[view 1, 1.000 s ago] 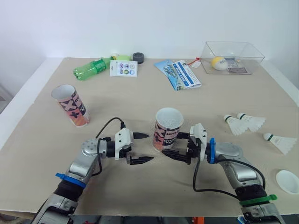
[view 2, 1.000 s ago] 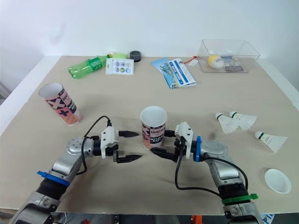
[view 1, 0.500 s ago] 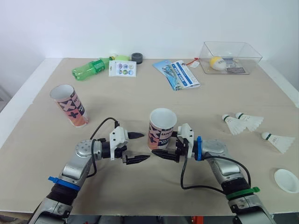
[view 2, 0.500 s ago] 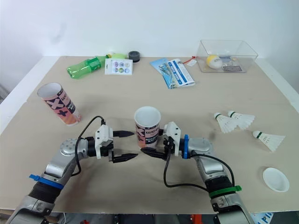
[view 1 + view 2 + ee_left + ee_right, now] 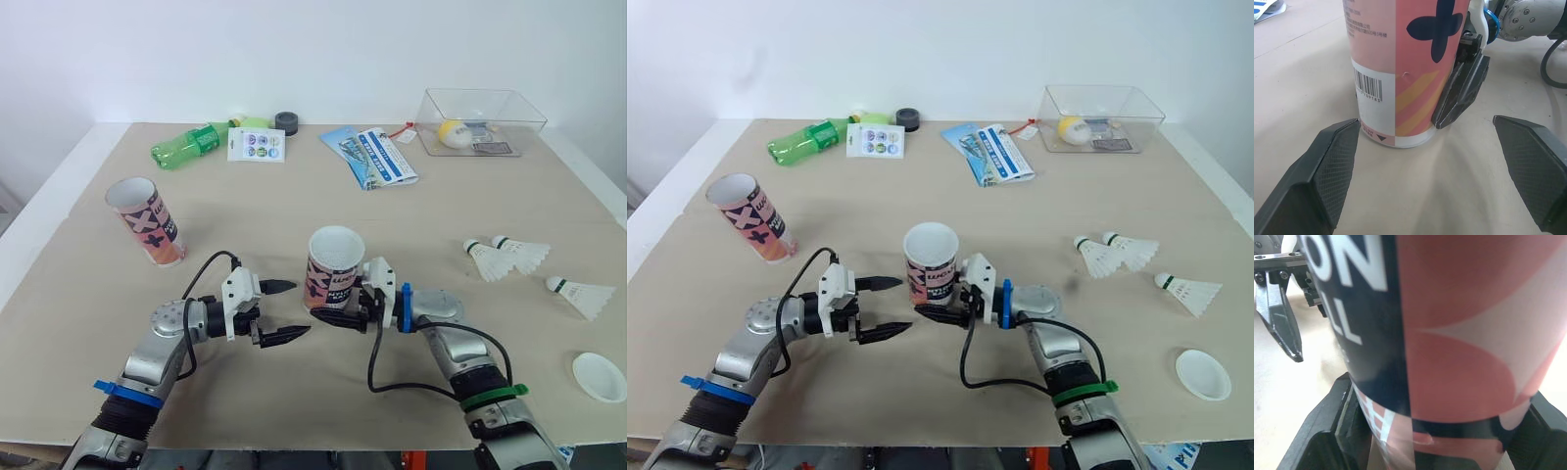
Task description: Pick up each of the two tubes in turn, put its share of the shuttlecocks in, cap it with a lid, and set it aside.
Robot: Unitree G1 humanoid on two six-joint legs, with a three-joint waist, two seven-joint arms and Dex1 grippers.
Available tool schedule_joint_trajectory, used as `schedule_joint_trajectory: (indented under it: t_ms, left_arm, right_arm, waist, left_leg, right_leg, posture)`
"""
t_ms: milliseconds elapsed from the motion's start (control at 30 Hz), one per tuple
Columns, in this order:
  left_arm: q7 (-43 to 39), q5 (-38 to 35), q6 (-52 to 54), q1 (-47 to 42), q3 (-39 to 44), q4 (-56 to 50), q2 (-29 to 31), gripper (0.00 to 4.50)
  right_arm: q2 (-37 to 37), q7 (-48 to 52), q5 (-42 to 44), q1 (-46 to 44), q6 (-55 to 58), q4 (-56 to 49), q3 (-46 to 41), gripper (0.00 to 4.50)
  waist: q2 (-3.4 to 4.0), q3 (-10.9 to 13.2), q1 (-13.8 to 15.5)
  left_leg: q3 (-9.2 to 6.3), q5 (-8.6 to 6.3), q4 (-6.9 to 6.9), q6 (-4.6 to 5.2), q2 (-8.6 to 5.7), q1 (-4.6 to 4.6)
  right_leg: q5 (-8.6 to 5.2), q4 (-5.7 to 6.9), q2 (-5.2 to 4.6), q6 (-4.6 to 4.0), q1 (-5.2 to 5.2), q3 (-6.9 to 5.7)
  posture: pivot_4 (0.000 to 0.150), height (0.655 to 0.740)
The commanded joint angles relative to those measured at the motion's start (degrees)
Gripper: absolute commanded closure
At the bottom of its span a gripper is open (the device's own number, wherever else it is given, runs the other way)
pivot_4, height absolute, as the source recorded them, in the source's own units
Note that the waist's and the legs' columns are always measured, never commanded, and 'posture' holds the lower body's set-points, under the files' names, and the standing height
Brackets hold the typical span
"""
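Sliding in from the right over the last second, my right fingers (image 5: 335,317) have reached the base of the near tube (image 5: 333,274) and now sit one on each side of it, pressed against the card; a second ago they were already on either side of it, only less far in. My left fingers (image 5: 284,335) have drifted a little closer too, and they are spread wide, just beside the tube's left flank without touching it. I judge that the grasp is made and the lift comes next, with the tube not yet off the tabletop (image 5: 294,215). It stands upright near the front middle, mouth open, and I see nothing inside it. The far tube (image 5: 147,220) stands well apart to my left, also open; I cannot tell what is in it. All three shuttlecocks (image 5: 519,253) lie loose on my right, so no share has gone in yet. One white lid (image 5: 599,376) waits at the right front edge. At the far right, the clear box (image 5: 529,108) holds a yellow ball (image 5: 457,133) and some small flat items.
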Motion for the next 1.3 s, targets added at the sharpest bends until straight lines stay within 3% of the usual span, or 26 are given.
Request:
schedule_joint_trajectory:
  t_ms: [33,200,400,533,700,833,1000,1133,1300]
  left_arm:
    - [0.2,0.2,-1.1,-0.3,0.4,-1.7,0.5,0.0]
    - [-0.2,0.7,-1.9,-1.0,-0.1,-1.1,0.2,0.0]
    - [-1.1,0.5,-2.4,-2.1,-1.0,-1.3,-0.4,0.0]
    - [-1.7,-2.3,-1.9,-3.1,-0.6,-2.7,-2.1,0.0]
    - [-1.1,-4.6,-1.6,-3.9,-0.4,-3.6,-5.0,0.0]
    - [-1.3,-5.0,-1.8,-4.0,-1.9,-3.9,-7.5,0.0]
    - [-2.0,-4.4,-2.1,-4.1,-2.6,-3.5,-7.8,0.0]
    - [-4.7,-1.1,-5.8,-5.4,-4.6,-0.4,-6.4,0.0]
    - [-5.6,-1.0,-7.0,-6.0,-4.6,1.0,-5.9,0.0]
  right_arm:
    - [0.3,0.1,0.0,-0.1,0.2,-0.6,0.5,1.33]
    - [0.2,-1.0,0.5,1.2,0.0,-2.6,-0.3,1.33]
    - [-0.7,-7.0,6.0,5.6,5.6,-14.0,-6.4,1.33]
    - [-2.8,-15.0,11.1,10.4,10.2,-24.8,-15.7,1.33]
    - [-4.8,-24.8,13.6,11.7,12.6,-29.3,-26.1,1.33]
    - [-6.6,-33.5,12.3,12.8,11.2,-26.6,-36.1,1.33]
    - [-7.6,-36.0,11.1,13.7,9.7,-24.9,-37.9,1.33]
    - [-12.3,-43.6,6.6,16.9,6.7,-17.3,-47.9,1.33]
    - [-13.6,-47.3,6.0,18.5,4.8,-14.9,-51.6,1.33]
  waist:
    - [0.0,0.0,0.0]
    - [0.0,0.0,0.0]
    - [0.01,0.0,0.2]
    - [0.0,0.0,0.4]
    - [-0.02,0.0,0.6]
    - [-0.01,0.0,0.9]
    - [0.02,0.0,0.9]
    - [0.11,0.0,1.6]
    - [0.12,0.0,1.4]
  left_leg:
    - [0.0,0.0,0.0,0.0,0.0,0.0]
    - [0.0,0.0,0.0,0.0,0.0,0.0]
    - [-0.02,0.0,-0.01,0.0,-0.04,-0.11]
    - [-0.05,0.0,0.0,0.0,-0.11,-0.24]
    - [-0.04,0.0,0.03,0.0,-0.15,-0.21]
    - [-0.04,0.01,0.03,0.01,-0.14,-0.21]
    - [-0.03,0.01,0.01,0.01,-0.15,-0.19]
    - [0.01,0.03,0.03,0.06,-0.19,-0.17]
    - [0.14,0.03,0.07,0.07,-0.31,-0.19]
  right_leg:
    - [0.0,0.0,0.0,0.0,0.0,0.0]
    - [0.0,0.0,0.0,0.0,0.0,0.0]
    - [-0.06,-0.01,-0.03,0.06,-0.03,0.02]
    - [-0.11,-0.01,-0.1,0.14,-0.1,0.0]
    - [-0.08,-0.02,-0.14,0.15,-0.09,0.0]
    - [-0.07,-0.01,-0.12,0.13,-0.09,0.0]
    - [-0.1,-0.02,-0.11,0.14,-0.07,0.04]
    - [-0.06,-0.01,-0.13,0.16,-0.06,0.08]
    - [-0.15,-0.04,-0.3,0.19,-0.04,0.15]
  posture:
    - [0.15,0.74]
    - [0.15,0.74]
    - [0.15,0.74]
    - [0.15,0.74]
    - [0.15,0.74]
    - [0.15,0.74]
    - [0.15,0.74]
    - [0.15,0.74]
    - [0.15,0.74]
